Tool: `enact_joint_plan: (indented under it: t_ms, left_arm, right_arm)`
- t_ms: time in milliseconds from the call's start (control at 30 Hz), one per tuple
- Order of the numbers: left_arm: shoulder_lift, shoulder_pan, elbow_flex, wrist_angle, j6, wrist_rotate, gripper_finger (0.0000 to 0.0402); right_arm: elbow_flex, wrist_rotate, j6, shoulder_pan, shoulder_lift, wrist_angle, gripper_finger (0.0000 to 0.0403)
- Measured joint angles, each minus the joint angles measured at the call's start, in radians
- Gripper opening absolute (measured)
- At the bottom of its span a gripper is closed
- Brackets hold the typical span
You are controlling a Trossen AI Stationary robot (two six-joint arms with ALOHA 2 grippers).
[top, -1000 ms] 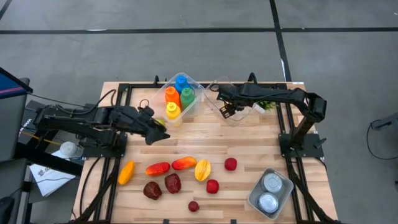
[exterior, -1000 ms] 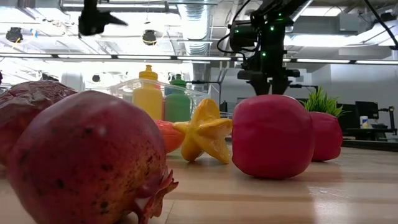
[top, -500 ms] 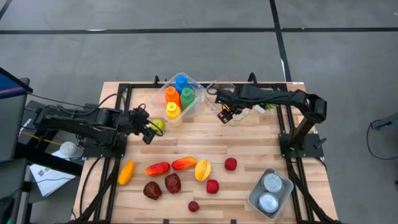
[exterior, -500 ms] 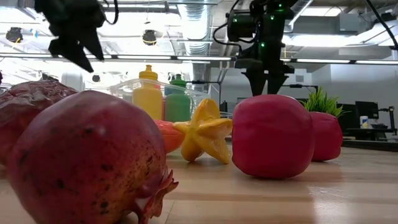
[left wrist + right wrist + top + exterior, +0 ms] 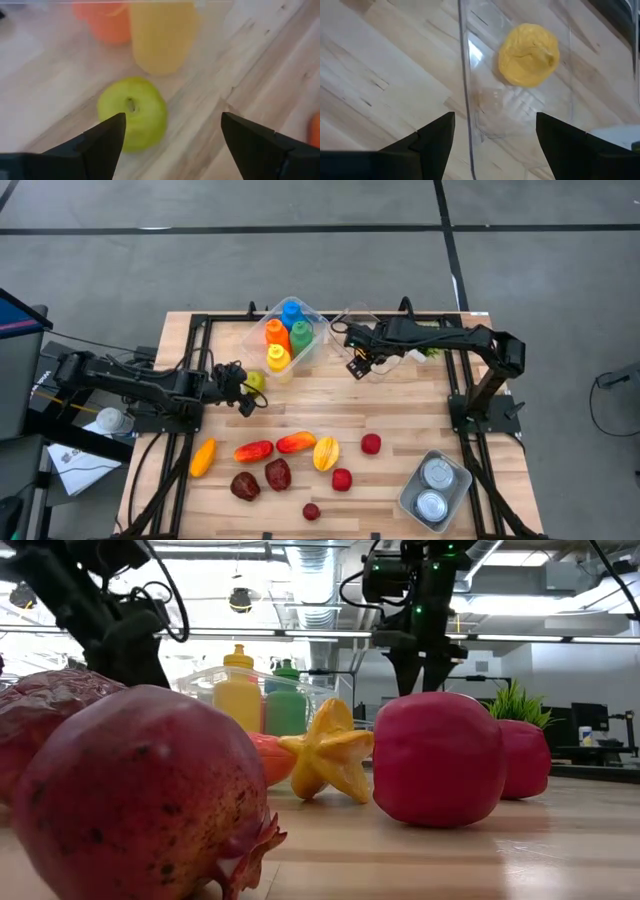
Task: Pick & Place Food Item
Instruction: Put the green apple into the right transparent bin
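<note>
A green apple (image 5: 132,112) sits near the bench's far left edge, just ahead of the left claw (image 5: 243,388), whose fingers are spread and empty. The right claw (image 5: 361,361), also spread, hovers over a clear tub (image 5: 520,100).

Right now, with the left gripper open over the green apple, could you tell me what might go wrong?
1. The green apple lies off-centre between the left gripper's open fingers; closing could nudge it away.
2. The yellow bottle sits close behind, so reaching further might bump it.
3. The right gripper hangs open over the clear container's rim; descending could tip it.
</note>
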Motion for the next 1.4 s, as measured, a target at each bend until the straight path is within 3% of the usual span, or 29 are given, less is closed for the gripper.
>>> enact_joint_plan:
  t_ms: [300,667,1100,1400]
  left_arm:
    - [0.000,0.000,-0.107,0.071,0.001,-0.110,0.0342]
    - [0.009,0.000,-0.198,0.214,0.033,-0.153,0.0369]
    - [0.009,0.000,-0.355,0.512,0.033,-0.162,0.0379]
    - [0.009,0.000,-0.377,0.547,0.032,-0.169,0.0374]
  right_arm:
    - [0.000,-0.009,-0.004,0.000,0.000,0.008,0.0271]
    - [0.000,-0.028,-0.022,0.001,0.000,0.009,0.0271]
    - [0.000,-0.051,-0.031,0.001,0.000,0.009,0.0271]
    - [0.000,-0.052,-0.032,0.001,0.000,0.015,0.0271]
